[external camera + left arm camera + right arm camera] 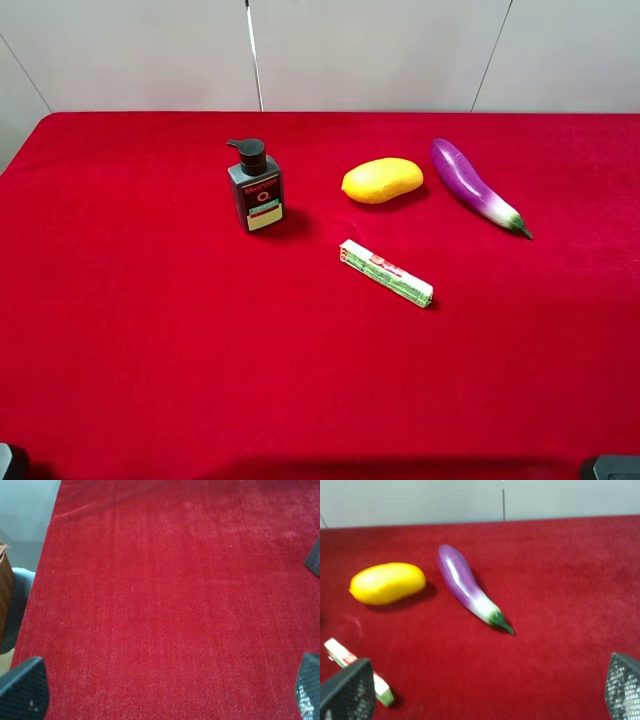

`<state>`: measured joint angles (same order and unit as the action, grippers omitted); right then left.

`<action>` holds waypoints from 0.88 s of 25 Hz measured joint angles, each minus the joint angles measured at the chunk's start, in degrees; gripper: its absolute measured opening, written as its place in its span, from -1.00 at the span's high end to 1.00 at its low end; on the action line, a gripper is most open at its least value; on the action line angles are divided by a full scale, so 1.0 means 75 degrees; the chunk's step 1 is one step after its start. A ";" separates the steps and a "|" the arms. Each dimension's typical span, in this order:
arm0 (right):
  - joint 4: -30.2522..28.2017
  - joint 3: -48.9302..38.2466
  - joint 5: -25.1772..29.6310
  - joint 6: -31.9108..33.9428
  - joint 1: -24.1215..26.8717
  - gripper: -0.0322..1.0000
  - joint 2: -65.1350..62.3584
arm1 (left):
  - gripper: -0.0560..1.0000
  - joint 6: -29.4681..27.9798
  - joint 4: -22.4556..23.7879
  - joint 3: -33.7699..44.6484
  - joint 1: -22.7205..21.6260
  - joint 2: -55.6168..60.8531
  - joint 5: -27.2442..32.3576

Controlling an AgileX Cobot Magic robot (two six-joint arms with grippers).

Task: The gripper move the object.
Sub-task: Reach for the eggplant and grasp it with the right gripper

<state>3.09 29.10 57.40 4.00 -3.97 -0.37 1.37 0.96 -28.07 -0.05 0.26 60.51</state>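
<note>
The long purple eggplant (475,185) lies on the red cloth at the back right, its green stem tip pointing to the front right. In the right wrist view the eggplant (462,582) lies ahead of my right gripper (485,690), well apart from it. That gripper's fingers (347,692) stand wide apart and hold nothing. My left gripper (165,690) is also open and empty over bare red cloth. In the high view only dark bits of the arms show at the bottom corners, the left one (8,462) and the right one (610,467).
A yellow mango (382,180) lies just left of the eggplant. A green-and-white packet (386,273) lies in front of the mango. A dark pump bottle (256,187) stands at the back left of centre. The table's left edge (50,555) shows in the left wrist view.
</note>
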 joint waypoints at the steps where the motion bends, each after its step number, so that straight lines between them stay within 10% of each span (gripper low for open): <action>1: 0.0043 0.0066 -0.0125 0.0007 0.0000 -0.41 0.0010 | -0.96 0.0000 0.0000 0.0000 0.0000 0.0000 0.0000; 22: 0.0127 0.2724 -0.0909 -0.1279 0.0000 -0.41 0.6070 | -0.96 -0.0011 0.0000 0.0000 0.0000 0.0000 0.0000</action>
<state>4.04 49.53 50.59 -5.60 -3.97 45.15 1.28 0.96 -28.07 -0.05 0.26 60.51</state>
